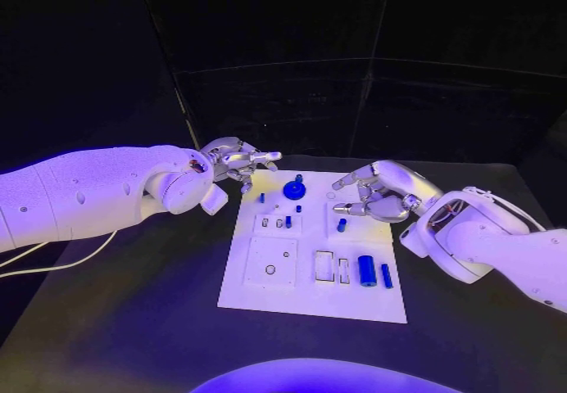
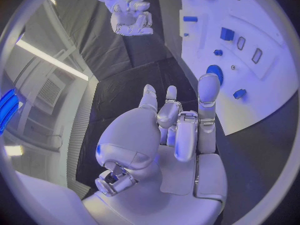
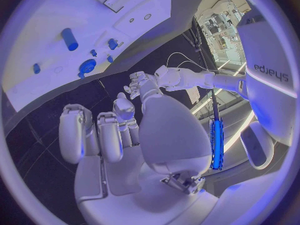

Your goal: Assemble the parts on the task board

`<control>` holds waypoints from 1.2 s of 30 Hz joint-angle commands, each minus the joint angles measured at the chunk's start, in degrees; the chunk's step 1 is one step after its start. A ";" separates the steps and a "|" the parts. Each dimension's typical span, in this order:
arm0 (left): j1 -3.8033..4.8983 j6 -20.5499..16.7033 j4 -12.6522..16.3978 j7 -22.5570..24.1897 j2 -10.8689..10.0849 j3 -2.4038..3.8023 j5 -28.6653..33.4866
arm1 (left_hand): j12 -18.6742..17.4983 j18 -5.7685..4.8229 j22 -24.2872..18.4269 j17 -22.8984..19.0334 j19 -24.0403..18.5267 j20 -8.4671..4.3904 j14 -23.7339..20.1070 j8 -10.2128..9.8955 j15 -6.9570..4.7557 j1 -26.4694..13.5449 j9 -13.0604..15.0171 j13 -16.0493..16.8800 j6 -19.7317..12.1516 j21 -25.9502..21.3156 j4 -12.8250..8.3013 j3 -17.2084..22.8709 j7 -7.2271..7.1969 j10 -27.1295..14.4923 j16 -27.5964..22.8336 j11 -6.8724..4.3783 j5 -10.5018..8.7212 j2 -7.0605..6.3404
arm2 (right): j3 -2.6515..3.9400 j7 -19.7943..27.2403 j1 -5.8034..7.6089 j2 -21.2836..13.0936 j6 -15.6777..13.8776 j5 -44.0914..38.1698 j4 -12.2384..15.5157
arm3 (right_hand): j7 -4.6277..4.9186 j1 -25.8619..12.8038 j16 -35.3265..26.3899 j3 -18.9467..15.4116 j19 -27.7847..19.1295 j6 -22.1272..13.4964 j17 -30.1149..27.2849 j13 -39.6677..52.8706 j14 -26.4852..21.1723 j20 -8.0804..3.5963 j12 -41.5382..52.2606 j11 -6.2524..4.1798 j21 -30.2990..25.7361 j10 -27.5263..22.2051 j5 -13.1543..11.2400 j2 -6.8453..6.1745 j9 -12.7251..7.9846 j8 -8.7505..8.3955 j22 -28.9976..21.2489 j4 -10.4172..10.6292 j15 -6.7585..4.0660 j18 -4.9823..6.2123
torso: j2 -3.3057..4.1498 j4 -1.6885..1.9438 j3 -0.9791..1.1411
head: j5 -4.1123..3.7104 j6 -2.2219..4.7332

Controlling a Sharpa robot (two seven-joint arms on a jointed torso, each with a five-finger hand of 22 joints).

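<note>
Task board (image 1: pixel 355 303) lies between two empty, loosely curled hands.

A black table (image 1: pixel 142 327) fills the foreground, its surface washed in violet light. Behind the table, dark panels (image 1: pixel 355 82) close the scene, split by thin pale seams. Past the table's edge, a long bright light strip (image 2: pixel 50 60) runs overhead, and part of a lit room shows off to one side
</note>
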 commanded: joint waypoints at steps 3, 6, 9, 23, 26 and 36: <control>1.76 13.26 -1.46 -18.97 3.02 0.09 -19.18 | 1.00 -1.28 2.14 8.69 1.02 -0.35 4.61 1.63 -0.63 -1.48 1.06 1.46 0.47 1.75 1.90 -1.36 -0.65 0.35 0.69 -0.53 0.20 0.18 | 0.05 3.03 0.63 -1.66 4.49 11.17 -0.01 | -0.11 0.65 0.41 -0.55 0.07 0.75 12.52 0.50 5.13 -0.49 0.67 -0.22 -0.22 0.70 0.69 0.07 0.11 0.56 0.15 -0.27 -0.39 0.53 | -0.99 -0.45 0.31 | 0.05 -0.09; 2.53 18.10 -3.50 -22.47 6.49 0.09 -24.66 | 0.10 -0.97 0.28 7.30 0.00 -0.41 4.27 2.02 -0.67 -1.18 1.44 -0.35 0.01 0.46 2.04 -1.65 -0.67 -0.92 0.11 -0.51 0.25 0.08 | 0.05 3.20 0.81 -2.07 4.93 12.28 -0.94 | -0.41 0.93 0.74 -1.11 0.36 1.56 12.90 1.32 5.29 -0.76 1.60 -0.53 -0.07 1.64 2.09 0.39 0.20 1.22 0.50 -0.46 -0.67 0.45 | -1.41 -0.38 0.50 | -0.07 -0.24; 2.90 20.59 -4.95 -23.81 8.89 0.10 -28.28 | -0.21 -0.88 -0.25 6.75 -0.39 -0.42 4.11 2.28 -0.64 -1.22 1.68 -0.85 -0.26 0.05 2.30 -1.88 -0.64 -1.42 -0.15 -0.48 0.23 0.09 | 0.04 3.15 0.87 -2.04 4.99 12.66 -1.55 | -0.47 0.94 0.75 -1.26 0.41 1.66 12.92 1.42 5.30 -0.82 1.73 -0.57 -0.05 1.79 2.37 0.43 0.20 1.32 0.55 -0.48 -0.73 0.43 | -1.52 -0.42 0.54 | 0.00 -0.27; 3.42 26.43 -10.88 -25.68 16.51 0.10 -35.11 | 1.03 -1.36 2.93 8.63 0.87 -0.71 4.54 4.74 -1.01 -2.63 3.55 1.60 -0.19 2.31 4.85 -3.54 -1.18 -0.46 0.65 -0.93 0.23 0.55 | 0.03 2.44 0.94 -1.47 3.73 12.36 -3.63 | -0.65 0.82 0.54 -2.25 0.49 1.80 12.67 1.32 5.26 -1.04 1.81 -0.79 -0.18 2.08 4.64 0.71 0.08 1.68 0.41 -0.41 -0.97 0.44 | -1.39 -0.32 0.50 | 0.36 -0.61; 3.40 26.77 -11.15 -25.75 17.20 0.10 -36.32 | 1.17 -1.42 3.35 8.87 1.05 -0.79 4.60 5.26 -1.08 -2.17 3.96 1.86 -0.23 2.63 4.87 -3.61 -1.28 -0.34 0.76 -1.04 0.24 0.59 | 0.03 2.21 0.94 -1.19 4.16 12.34 -4.08 | -0.69 1.18 0.45 -2.53 0.48 1.78 12.56 1.21 5.23 -1.10 1.73 -0.84 -0.25 2.06 5.73 0.62 0.02 1.77 0.33 -0.69 -1.02 0.45 | -1.35 -0.39 0.48 | 0.46 -0.67; 3.03 29.56 -13.21 -26.27 19.65 -0.72 -38.71 | 1.71 -1.66 4.93 9.62 1.69 -0.98 4.77 6.82 -1.30 -1.15 5.22 2.94 -0.23 3.80 4.86 -3.55 -1.61 0.22 1.10 -1.30 0.25 0.84 | 0.03 1.33 0.93 -0.48 5.12 12.32 -5.09 | -0.72 1.53 0.31 -2.96 0.41 1.72 12.40 0.99 5.20 -1.17 1.58 -0.89 -0.43 2.00 7.65 0.68 -0.09 1.92 0.08 -0.98 -1.08 0.50 | -1.42 -0.38 0.45 | 0.38 -1.09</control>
